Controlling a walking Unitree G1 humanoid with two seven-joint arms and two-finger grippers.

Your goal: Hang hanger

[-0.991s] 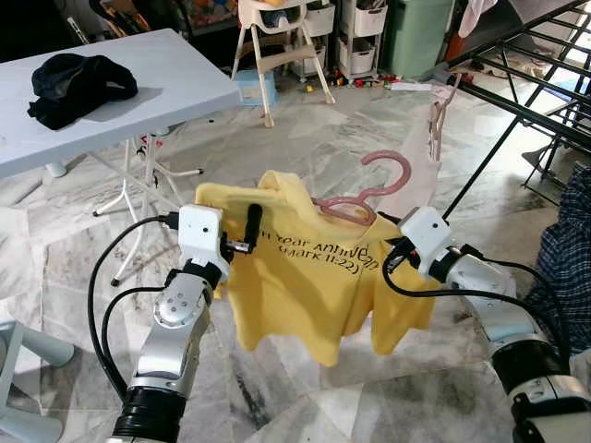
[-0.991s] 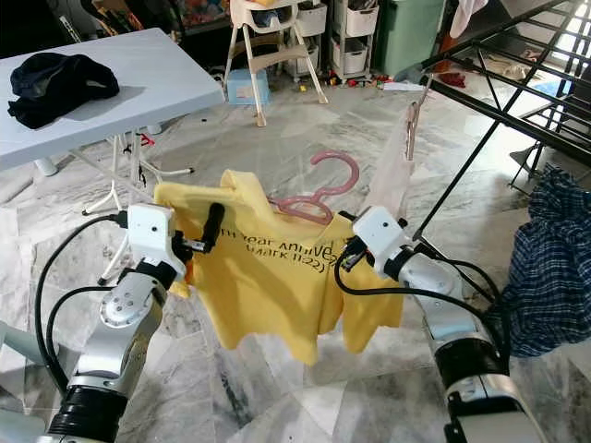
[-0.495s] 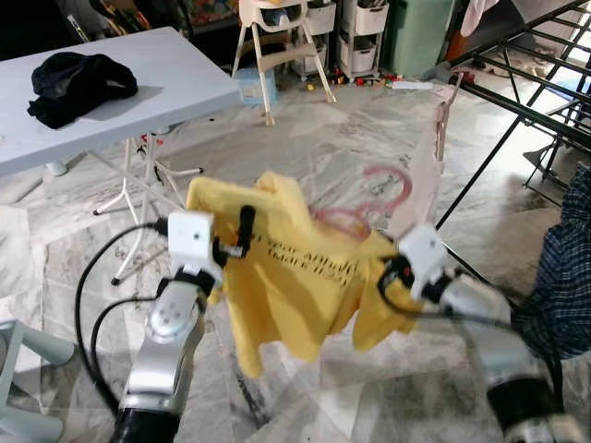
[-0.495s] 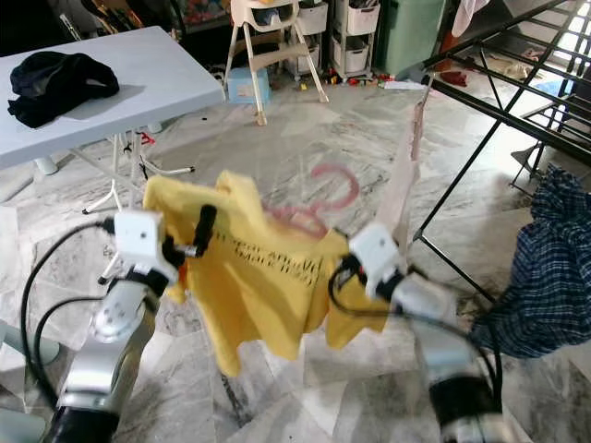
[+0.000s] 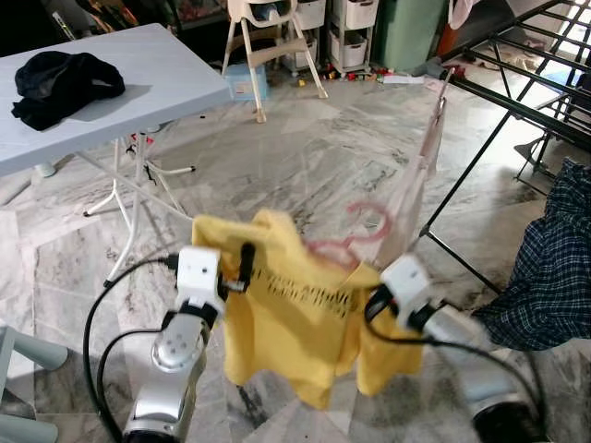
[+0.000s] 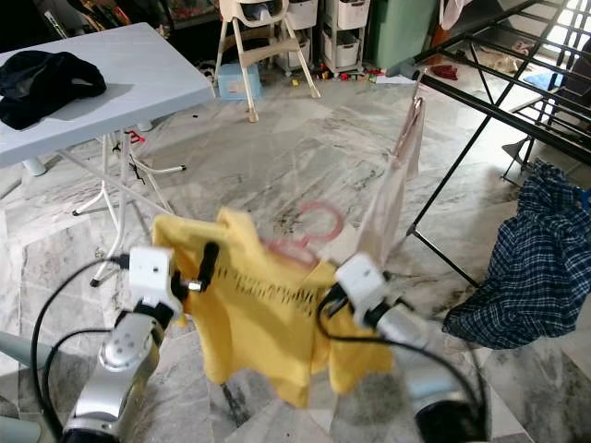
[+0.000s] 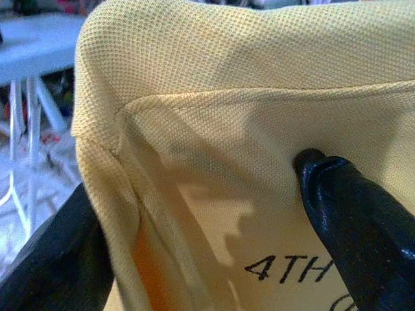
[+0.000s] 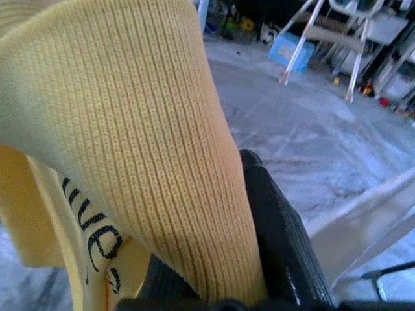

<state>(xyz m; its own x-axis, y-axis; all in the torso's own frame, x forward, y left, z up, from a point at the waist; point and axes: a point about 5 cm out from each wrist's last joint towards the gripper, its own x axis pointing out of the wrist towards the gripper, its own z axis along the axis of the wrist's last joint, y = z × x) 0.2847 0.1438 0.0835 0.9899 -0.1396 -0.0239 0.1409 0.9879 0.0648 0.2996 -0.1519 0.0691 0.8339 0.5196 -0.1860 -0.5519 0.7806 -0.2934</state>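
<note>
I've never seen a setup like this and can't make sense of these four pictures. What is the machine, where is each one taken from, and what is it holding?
It is a humanoid robot with two silver arms, each ending in two long black fingers. The two wide pictures come from a stereo camera on its head, looking forward and down. The close-ups come from a camera on each wrist, looking along that arm's fingers.

Between the arms hangs a yellow shirt with black lettering, on a pink hanger whose hook sticks up above the collar. The left gripper pinches one shoulder of the shirt and the right gripper the other; the wrist views show yellow cloth between the fingers.

Ahead to the right stands a black drying rack with a plaid garment on it. To the left, a white table carries a black cloth.
</note>
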